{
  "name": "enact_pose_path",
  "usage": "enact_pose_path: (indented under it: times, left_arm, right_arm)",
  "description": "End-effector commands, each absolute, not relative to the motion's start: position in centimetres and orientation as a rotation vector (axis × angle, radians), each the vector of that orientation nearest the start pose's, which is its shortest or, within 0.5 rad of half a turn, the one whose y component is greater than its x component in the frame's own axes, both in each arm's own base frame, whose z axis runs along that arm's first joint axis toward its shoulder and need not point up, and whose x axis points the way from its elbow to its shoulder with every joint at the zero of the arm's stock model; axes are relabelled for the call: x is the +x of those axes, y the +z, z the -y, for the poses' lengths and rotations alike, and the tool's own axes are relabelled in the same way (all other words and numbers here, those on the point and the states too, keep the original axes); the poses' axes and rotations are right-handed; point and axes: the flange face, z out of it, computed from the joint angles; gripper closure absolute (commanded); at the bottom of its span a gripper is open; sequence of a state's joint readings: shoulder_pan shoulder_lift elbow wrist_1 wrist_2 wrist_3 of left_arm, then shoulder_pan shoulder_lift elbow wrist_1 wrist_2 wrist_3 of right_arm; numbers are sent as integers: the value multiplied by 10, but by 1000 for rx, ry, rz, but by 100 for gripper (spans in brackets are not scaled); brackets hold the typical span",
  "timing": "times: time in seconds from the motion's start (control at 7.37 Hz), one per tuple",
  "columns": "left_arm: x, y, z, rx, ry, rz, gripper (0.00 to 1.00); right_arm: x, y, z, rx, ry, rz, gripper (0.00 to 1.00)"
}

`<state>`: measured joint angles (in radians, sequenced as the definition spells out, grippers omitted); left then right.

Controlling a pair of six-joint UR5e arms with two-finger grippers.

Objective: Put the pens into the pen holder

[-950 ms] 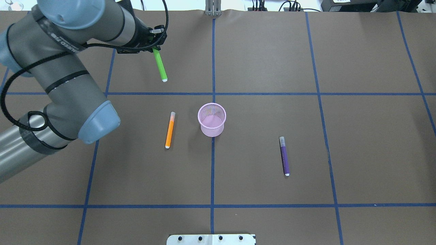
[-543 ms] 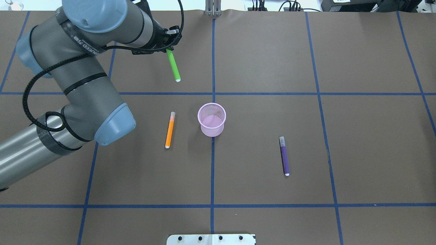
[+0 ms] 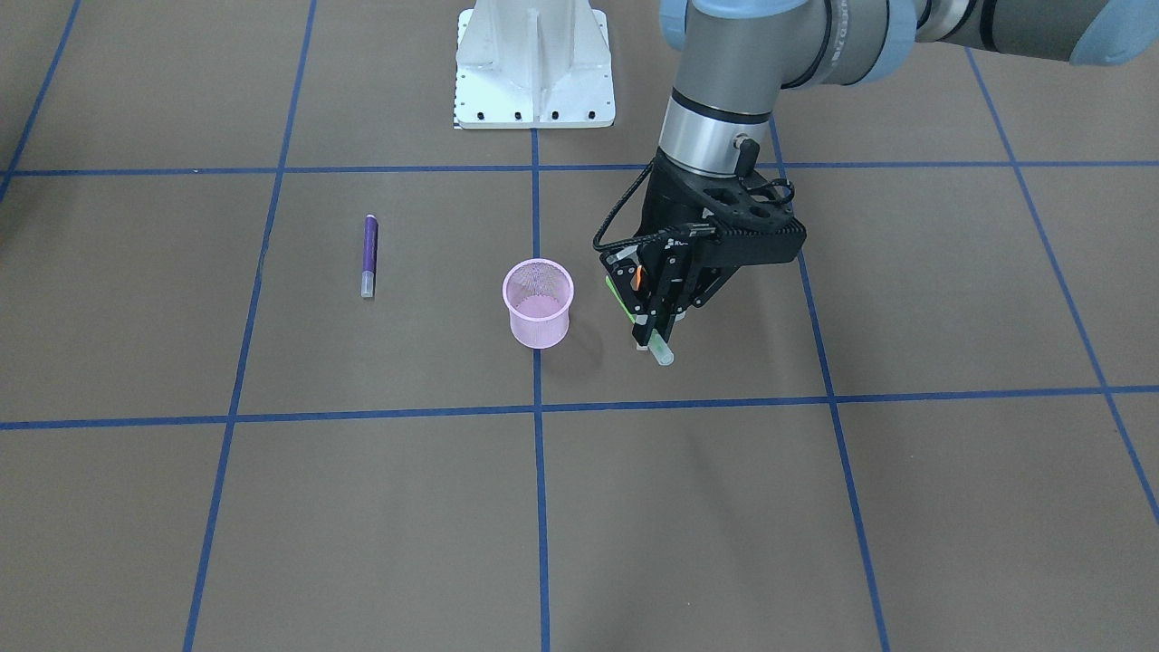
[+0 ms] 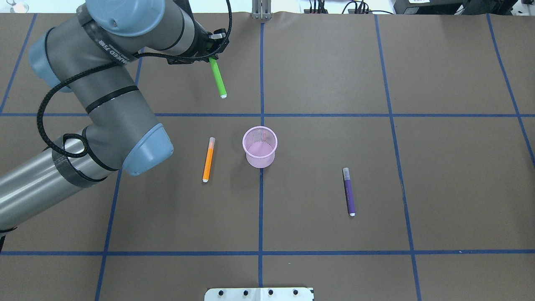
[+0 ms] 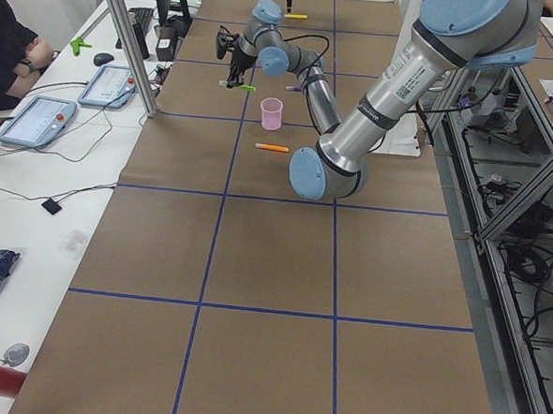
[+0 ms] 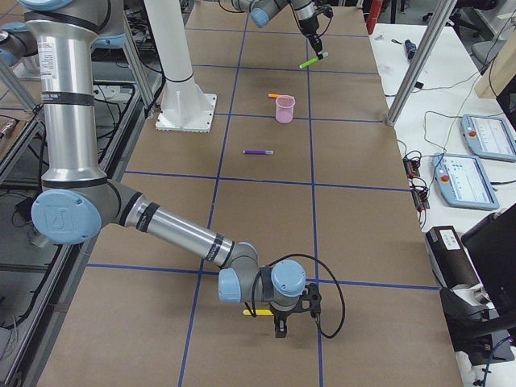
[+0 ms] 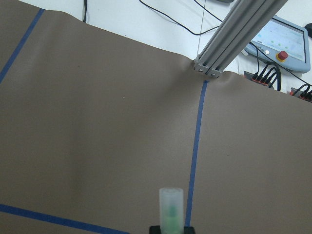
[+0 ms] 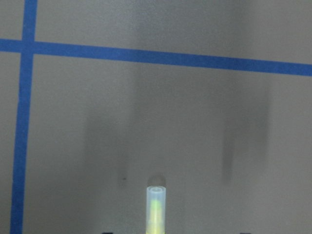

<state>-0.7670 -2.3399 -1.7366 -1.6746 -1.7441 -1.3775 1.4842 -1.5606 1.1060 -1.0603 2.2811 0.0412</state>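
Wide table under brown paper, cut into squares by blue tape lines. Over its left half, the left arm, stretched toward the far side. At the right end of the table, seen from both side cameras, the right arm, bent low over the paper.

At the left wrist, the left gripper with fingers clamped on the green pen. Pen held off the table, tilted, pale cap past the fingertips on the far side, in the far left square just beside the centre line.

At the right wrist, the right gripper, close above the paper, with the yellow pen in the middle of its wrist view, pale cap forward. The fingers stand apart.

In the middle of the table, the pink mesh pen holder, upright on the centre line, nearer to the robot than the green pen and apart from it. Just left of the holder, the orange pen, flat on the paper, not touching. To the right of the holder, the purple pen, flat on the paper, well apart and a little nearer to the robot.
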Motion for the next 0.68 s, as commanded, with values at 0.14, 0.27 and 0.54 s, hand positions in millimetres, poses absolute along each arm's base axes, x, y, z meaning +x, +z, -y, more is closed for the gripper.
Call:
enact_pose_path:
  times: [0.14, 0.27, 0.54]
  left_arm:
    - [398, 117, 545, 340, -431, -997, 100]
    - [399, 118, 546, 339, -431, -994, 100]
    - [400, 119, 547, 337, -428, -992, 100]
  right_arm:
    - [19, 835, 463, 0, -80, 717, 11]
    - [15, 833, 464, 2, -88, 719, 10]
    - [4, 834, 464, -7, -112, 716, 11]
